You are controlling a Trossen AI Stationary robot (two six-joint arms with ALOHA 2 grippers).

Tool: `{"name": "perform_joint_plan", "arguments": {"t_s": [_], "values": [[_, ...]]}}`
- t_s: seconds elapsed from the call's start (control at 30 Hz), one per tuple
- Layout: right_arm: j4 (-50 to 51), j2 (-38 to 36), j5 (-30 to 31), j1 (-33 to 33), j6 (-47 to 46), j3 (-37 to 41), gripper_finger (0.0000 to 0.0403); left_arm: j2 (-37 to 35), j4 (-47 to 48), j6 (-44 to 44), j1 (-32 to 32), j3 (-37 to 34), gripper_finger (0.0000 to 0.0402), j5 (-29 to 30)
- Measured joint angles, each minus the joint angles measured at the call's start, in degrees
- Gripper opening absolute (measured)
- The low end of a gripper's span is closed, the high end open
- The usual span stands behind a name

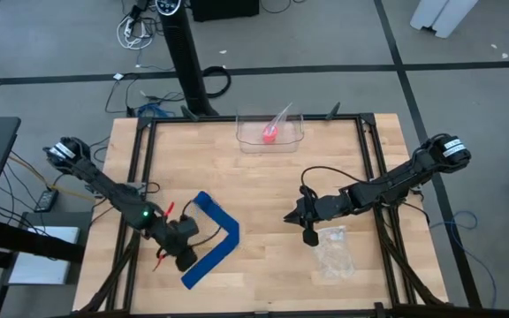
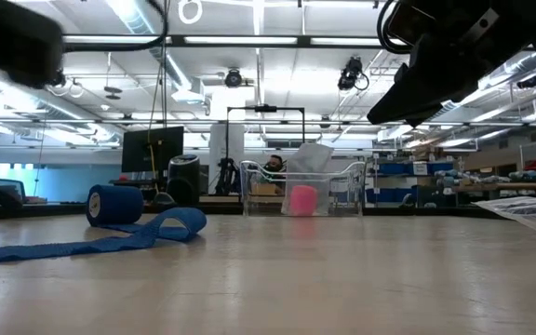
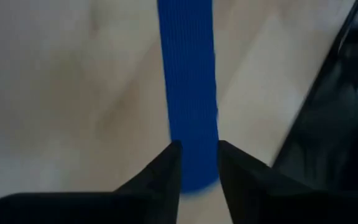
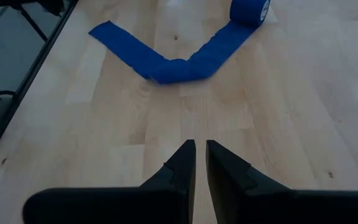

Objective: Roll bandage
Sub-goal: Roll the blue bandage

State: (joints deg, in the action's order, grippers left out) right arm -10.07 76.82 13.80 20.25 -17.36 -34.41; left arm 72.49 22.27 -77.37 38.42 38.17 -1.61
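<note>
The bright blue soft fabric bandage (image 1: pixel 212 238) lies on the pale wooden table (image 1: pixel 263 177) at about seven o'clock from the table's middle. It is partly unrolled: a small rounded roll (image 4: pixel 250 10) sits at the end nearest the table's centre, and from it the flat strip runs out, bends sharply in a V, and stretches on toward the front-left edge, where its loose end lies flat. In the low view the roll (image 2: pixel 114 205) stands on its side with the strip trailing away across the boards.

The left gripper (image 3: pixel 197 163) is above that loose end (close to the table's rim). Its two dark fingers (image 3: pixel 165 167) stand a narrow way apart, above the end of the strip with the blue cloth showing between them; they are not pinching it.

The right gripper (image 4: pixel 200 155) hangs above the boards at about four o'clock from the centre, well apart from the bandage, its fingers drawn nearly together with only a thin slit between them and nothing held. It points across the table toward the blue strip.

Just beside it, toward the front edge, lies a crumpled clear plastic bag (image 1: pixel 332 252). At twelve o'clock, against the far edge, stands a clear plastic rectangular tray (image 1: pixel 246 134) with a small pink-red roll (image 1: pixel 269 134) in it.
</note>
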Motion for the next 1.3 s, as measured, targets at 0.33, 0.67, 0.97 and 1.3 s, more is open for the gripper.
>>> {"name": "perform_joint_plan", "arguments": {"t_s": [0.33,0.67,0.97,1.3], "values": [[0.0,0.0,0.0,0.0,0.8,0.0,0.0041,9.2,-7.0,-6.1,5.9,-0.1,0.0141,-5.3],[-0.1,0.0,0.0,0.0,0.9,0.0,0.0041,16.6,-12.5,-8.5,7.2,0.2,0.0141,-8.8],[-0.1,0.0,0.3,0.0,0.9,0.0,0.0041,17.9,-12.0,-8.4,7.8,0.2,0.0106,-6.1],[-0.1,0.0,0.3,0.0,1.3,0.0,0.0041,18.0,-10.1,-5.1,8.8,0.7,0.0005,-2.2]]}}
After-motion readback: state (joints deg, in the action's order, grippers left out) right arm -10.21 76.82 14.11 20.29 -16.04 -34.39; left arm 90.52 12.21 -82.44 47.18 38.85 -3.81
